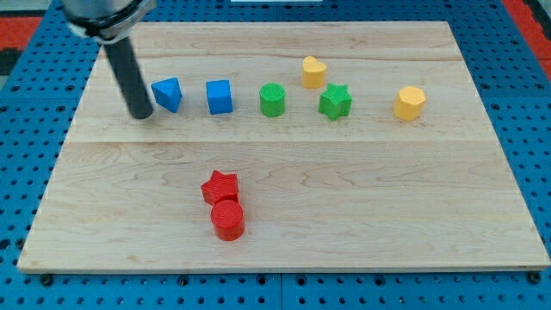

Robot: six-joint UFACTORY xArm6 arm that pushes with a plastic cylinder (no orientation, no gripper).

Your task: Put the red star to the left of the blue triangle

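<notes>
The red star [219,186] lies on the wooden board at the lower middle, touching the red cylinder [228,219] just below it. The blue triangle [168,93] sits at the upper left. My tip [140,114] rests on the board just left of the blue triangle, a small gap from it, and far up and left of the red star.
A row runs rightward from the blue triangle: blue cube [219,96], green cylinder [272,99], green star [335,102], yellow hexagon [410,102]. A yellow heart [313,71] sits above the green ones. The board's left edge [65,146] is near my tip.
</notes>
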